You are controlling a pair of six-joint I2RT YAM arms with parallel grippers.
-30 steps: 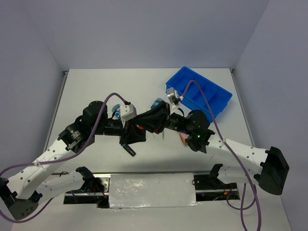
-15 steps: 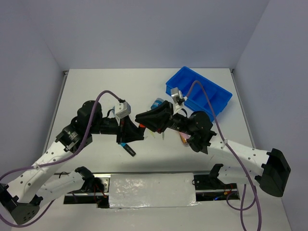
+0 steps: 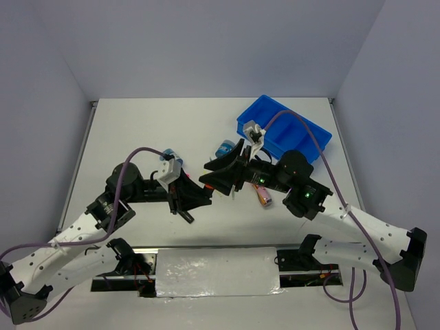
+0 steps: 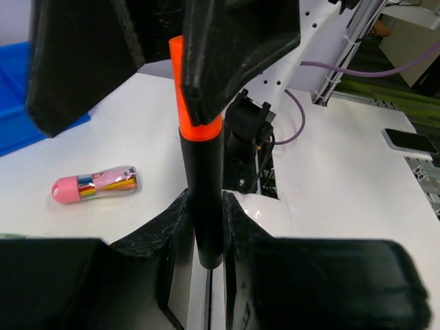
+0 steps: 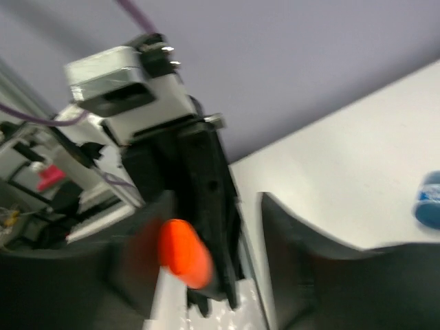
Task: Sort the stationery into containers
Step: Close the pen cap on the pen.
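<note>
My left gripper (image 4: 206, 234) is shut on the black body of a highlighter (image 4: 203, 185), which stands upright in the left wrist view. Its orange cap (image 4: 184, 82) sits between the two fingers (image 4: 240, 55) of my right gripper (image 5: 206, 275), whose jaws stand apart around the cap (image 5: 184, 261). From above, the two grippers (image 3: 194, 198) (image 3: 218, 180) meet tip to tip at mid-table. The pink-gold cylinder (image 3: 264, 195) (image 4: 96, 185) lies on the table. A blue tub (image 3: 225, 148) (image 5: 430, 199) stands near the blue tray (image 3: 302, 130).
A second blue tub (image 3: 170, 157) sits behind the left wrist. A dark pen-like item (image 3: 181, 212) lies on the table under the left gripper. The tray stands at the back right. Grey walls enclose the table's back and sides.
The right gripper's jaws have spread apart around the orange cap. The right gripper drifted slightly to the right, with the left still holding the highlighter.
</note>
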